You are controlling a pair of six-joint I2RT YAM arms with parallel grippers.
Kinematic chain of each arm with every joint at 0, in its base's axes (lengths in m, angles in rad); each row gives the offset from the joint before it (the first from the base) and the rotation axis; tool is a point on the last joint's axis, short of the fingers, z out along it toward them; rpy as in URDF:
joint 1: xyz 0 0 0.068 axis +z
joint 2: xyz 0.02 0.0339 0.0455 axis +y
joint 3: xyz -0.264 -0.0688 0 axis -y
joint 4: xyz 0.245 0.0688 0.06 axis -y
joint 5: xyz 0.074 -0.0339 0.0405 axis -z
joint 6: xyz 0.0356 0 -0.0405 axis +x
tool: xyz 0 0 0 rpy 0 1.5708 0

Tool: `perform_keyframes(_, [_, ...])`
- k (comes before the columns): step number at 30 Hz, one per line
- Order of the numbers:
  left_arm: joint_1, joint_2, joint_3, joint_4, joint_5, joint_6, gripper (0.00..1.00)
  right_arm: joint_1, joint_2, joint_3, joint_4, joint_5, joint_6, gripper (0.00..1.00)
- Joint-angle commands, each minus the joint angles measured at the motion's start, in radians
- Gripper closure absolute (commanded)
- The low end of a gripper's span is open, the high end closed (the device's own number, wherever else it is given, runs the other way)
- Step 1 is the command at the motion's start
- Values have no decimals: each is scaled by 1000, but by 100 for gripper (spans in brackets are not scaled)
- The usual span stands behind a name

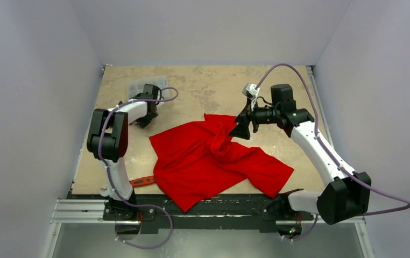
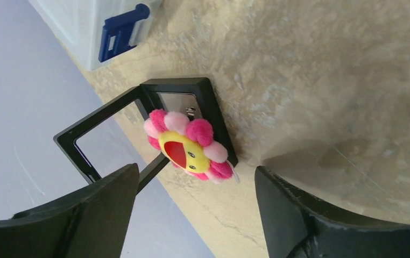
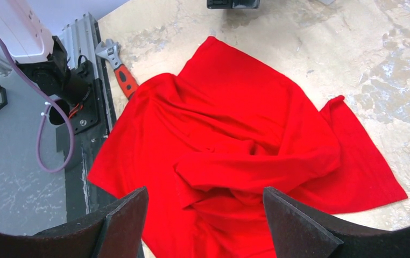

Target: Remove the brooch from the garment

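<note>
L gripper, jaws apart and empty, has the brooch just ahead against a black frame, clear of the garment under the R gripper (also spread, empty): risk = jaw clipping brooch on retract, flicking it off the table edge.

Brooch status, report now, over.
Both grippers open: left gripper above the pink-petalled flower brooch, right gripper over the red cloth T-shirt. Brooch off the shirt, lying on a black frame. Nothing blocking it.
</note>
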Motion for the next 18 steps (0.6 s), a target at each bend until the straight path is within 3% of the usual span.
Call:
perform_keyframes(1, [-9, -77, 53, -81, 74, -45, 16, 3, -18, -5, -3, 18, -13, 18])
perform_keyframes(5, [-11, -114, 69, -135, 141, -62, 4, 2, -25, -14, -17, 42, -15, 18])
perform_keyframes(9, [-11, -173, 117, -230, 260, -98, 0, -36, -19, -11, -35, 38, 43, 17])
perform_keyframes(15, [-32, -232, 309, -474, 747, -235, 0, -113, 80, 32, -172, 140, -17, 16])
perform_keyframes(18, [-68, -245, 332, -444, 956, -330, 0, -126, 161, 57, -278, 225, -84, 17])
